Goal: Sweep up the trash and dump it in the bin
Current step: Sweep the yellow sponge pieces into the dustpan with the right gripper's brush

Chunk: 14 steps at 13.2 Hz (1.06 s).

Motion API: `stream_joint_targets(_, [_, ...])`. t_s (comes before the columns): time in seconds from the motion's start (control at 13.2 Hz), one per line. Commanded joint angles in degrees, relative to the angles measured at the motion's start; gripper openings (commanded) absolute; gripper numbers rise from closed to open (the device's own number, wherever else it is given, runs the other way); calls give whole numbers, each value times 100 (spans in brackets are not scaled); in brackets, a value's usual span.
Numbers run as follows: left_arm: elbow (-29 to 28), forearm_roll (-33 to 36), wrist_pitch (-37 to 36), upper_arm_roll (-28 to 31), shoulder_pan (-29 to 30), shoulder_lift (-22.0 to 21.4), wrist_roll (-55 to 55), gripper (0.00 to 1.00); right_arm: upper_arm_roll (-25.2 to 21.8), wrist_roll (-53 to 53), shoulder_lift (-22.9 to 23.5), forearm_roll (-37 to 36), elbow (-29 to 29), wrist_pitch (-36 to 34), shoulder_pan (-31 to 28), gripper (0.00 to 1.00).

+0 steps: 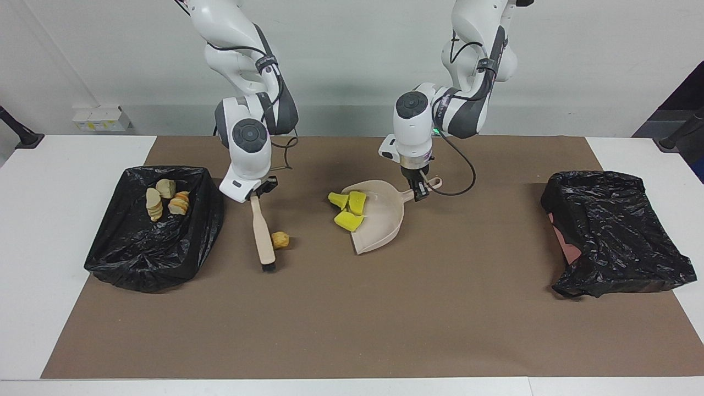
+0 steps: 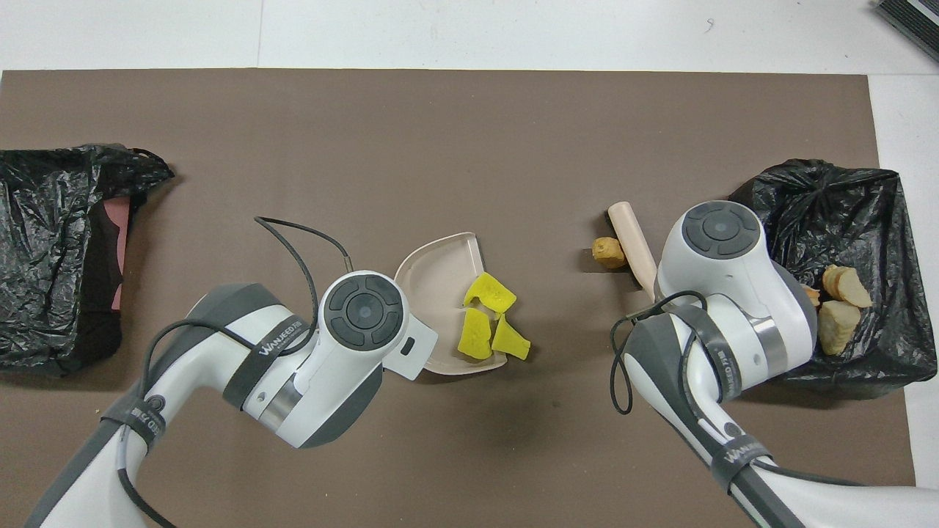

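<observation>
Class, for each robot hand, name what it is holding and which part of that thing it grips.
The right hand holds the brush by its handle end. The left hand holds the dustpan by its handle.
</observation>
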Motion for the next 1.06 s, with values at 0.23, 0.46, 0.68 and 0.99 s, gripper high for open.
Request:
stream_joint_targets(0.23, [-239,151,174,21,100,-164,15,0,95,50,-140,1622,-345,312,1000,0])
stream_joint_targets(0.46, [-230,151,157,21,100,-164,-3,0,95,225,-149,2650,-371,637,1483,0])
stream_joint_targets(0.68, [-239,142,86,21,109,-173,-3,0,78,559,-184,3278,-109,411,1722,0])
stream_joint_targets(0.99, [-230,134,147,21,389,-129,592,0,16,795,-482,2814,51,-135,1626,0])
